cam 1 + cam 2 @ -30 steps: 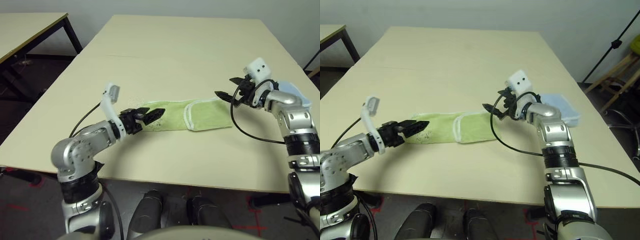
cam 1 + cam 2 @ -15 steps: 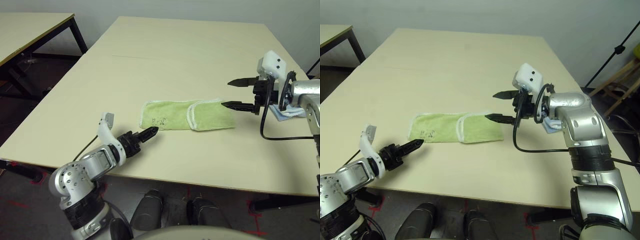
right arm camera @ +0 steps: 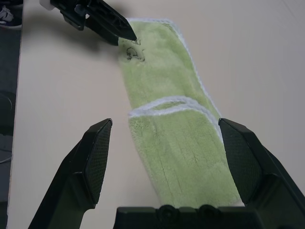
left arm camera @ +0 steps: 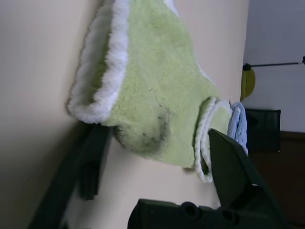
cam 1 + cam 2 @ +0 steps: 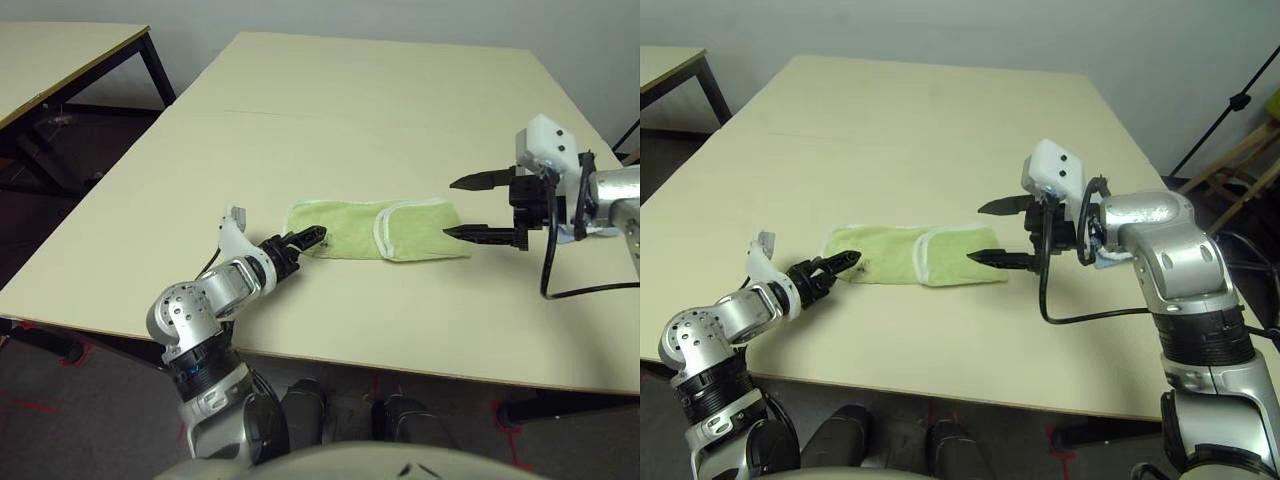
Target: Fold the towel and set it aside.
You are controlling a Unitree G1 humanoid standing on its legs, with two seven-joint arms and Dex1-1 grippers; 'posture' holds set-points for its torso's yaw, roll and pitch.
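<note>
Pale beige table (image 5: 300,90) fills the scene, with a second table (image 5: 60,50) off past its left edge and a grey wall behind. Low at the left, the left gripper (image 5: 312,238) reaches to the left end of the towel (image 5: 375,228), its fingers parted wide with the towel's near-left corner between them; they do not pinch it. The green towel lies flat as a long strip near the middle of the table toward its front edge, its right part folded over with a white hem. Just beyond the towel's right end, the right gripper (image 5: 468,207) hovers, spread wide and empty. A light blue cloth (image 4: 237,125) lies further right.
</note>
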